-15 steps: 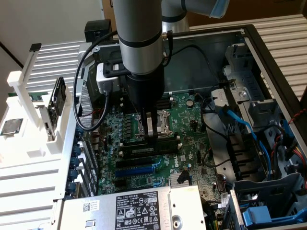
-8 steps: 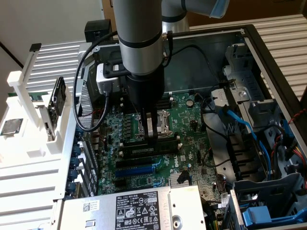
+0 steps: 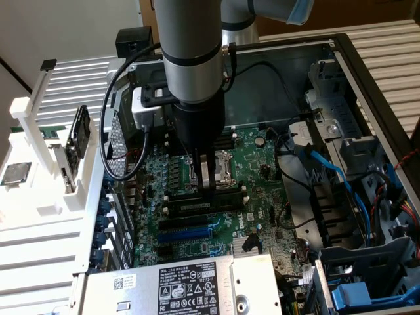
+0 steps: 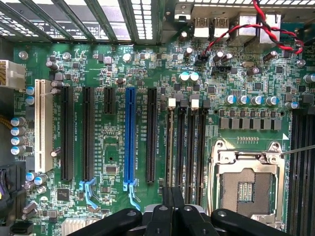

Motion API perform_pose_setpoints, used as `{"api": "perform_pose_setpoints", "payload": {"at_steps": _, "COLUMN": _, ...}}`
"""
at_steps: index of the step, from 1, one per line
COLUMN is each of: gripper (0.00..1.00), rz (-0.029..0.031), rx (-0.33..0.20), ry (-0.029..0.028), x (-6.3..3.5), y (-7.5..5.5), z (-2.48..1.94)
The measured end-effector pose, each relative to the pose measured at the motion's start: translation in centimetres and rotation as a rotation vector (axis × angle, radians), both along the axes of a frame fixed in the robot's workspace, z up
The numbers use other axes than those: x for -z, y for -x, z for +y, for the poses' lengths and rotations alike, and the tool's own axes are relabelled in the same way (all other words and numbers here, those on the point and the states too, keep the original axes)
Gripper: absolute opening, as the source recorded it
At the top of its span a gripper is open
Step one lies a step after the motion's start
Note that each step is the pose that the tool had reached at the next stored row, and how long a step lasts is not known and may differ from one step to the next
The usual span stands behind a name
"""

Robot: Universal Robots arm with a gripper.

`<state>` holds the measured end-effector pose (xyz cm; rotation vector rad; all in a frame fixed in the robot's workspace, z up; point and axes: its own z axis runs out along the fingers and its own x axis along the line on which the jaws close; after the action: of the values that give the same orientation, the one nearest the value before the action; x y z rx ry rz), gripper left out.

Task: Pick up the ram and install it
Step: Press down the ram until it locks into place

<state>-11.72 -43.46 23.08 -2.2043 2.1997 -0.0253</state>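
Down inside the open metal computer case [image 3: 367, 85], the arm's thick grey cylindrical wrist ends in a black claw [image 3: 207, 187] whose narrow fingers are drawn together, tips pointing at the green motherboard [image 3: 262, 190]. In the exterior view the tips meet the board just past the CPU socket [image 4: 246, 182], a square steel-framed recess with a grid of tiny gold contacts, on the side toward the blue expansion slot [image 4: 130, 137].

The ram [image 3: 226, 193] appears to stand on edge in the memory slot nearest the socket's neighbours, a long thin strip running directly under the fingertips. Seen edge-on, it is hard to separate from the dark plastic slot. I cannot tell whether the fingers pinch its top edge or only rest on it.

In the wrist view the four memory slots [image 4: 192, 142] lie side by side between the socket and the blue slot, long black plastic channels, some capped with white end clips. Beyond the blue slot from the socket sit more black slots and one white slot [image 4: 43, 125]. Small round silver-topped capacitors dot the board around them. A flat blue cable [image 3: 328, 167] curves through the case beside the drive bays, well away from the socket.
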Motion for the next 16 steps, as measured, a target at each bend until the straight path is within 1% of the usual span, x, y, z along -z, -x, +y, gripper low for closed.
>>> {"api": "perform_pose_setpoints", "payload": {"at_steps": 16, "gripper": 0.1, "rz": 0.0001, "rx": 0.0, "ry": 0.0001, "x": 0.4, "y": 0.0, "z": -0.01}}
